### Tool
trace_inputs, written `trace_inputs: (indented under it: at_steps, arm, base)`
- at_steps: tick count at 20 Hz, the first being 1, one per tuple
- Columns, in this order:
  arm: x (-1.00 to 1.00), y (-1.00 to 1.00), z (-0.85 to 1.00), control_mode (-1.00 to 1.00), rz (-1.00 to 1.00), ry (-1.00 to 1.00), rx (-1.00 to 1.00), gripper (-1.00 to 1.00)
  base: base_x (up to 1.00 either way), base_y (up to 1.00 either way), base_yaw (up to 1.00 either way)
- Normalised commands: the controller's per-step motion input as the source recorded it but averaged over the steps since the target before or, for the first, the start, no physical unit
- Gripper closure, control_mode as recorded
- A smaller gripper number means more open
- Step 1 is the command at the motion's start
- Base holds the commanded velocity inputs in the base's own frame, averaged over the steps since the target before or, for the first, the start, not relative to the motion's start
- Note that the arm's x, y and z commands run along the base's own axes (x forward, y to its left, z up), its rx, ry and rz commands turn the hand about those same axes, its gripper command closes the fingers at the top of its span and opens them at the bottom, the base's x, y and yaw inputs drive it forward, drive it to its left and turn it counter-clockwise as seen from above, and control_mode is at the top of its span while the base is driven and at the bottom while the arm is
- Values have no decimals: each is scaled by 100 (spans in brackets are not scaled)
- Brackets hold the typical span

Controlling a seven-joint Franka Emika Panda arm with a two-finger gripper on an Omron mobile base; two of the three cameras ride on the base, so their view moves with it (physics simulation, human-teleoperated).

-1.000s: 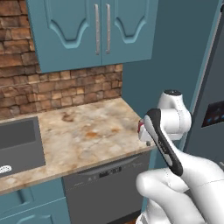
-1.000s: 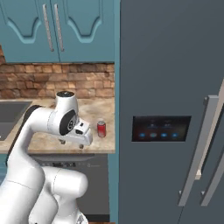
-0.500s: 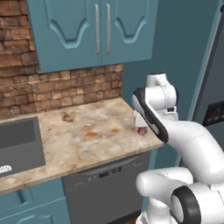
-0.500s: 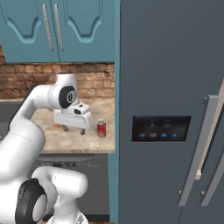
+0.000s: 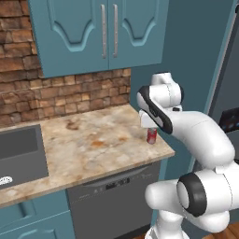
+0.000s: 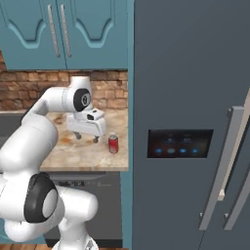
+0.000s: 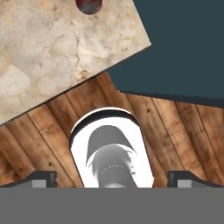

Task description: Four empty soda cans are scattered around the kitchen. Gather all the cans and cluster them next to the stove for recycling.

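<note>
red soda can [image 6: 113, 143] sits near counter [image 5: 93, 144] edge | gripper [image 6: 86, 139] hovers at its 9 o'clock, jaws wide apart, probably lining up a grab

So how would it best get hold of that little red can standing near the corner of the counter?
Probably round the middle of the red can, jaws on opposite sides of its curved wall. It stands upright with bare counter around it, so coming from above looks simplest. The gripper hangs open just beside it, toward the sink side.
</note>
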Motion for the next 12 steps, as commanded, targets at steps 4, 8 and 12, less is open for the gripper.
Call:
trace_inputs:
  at_steps: [4,8,12]
  arm:
    - [31,-3,-1,-100,-6,0,3,-100]
    - [17,0,-1,-100,-6,3,0,-100]
    - [30,0,0,-100,-4,5,0,-100]
  base:
    - [0,0,0]
    - [0,0,0]
    - [0,0,0]
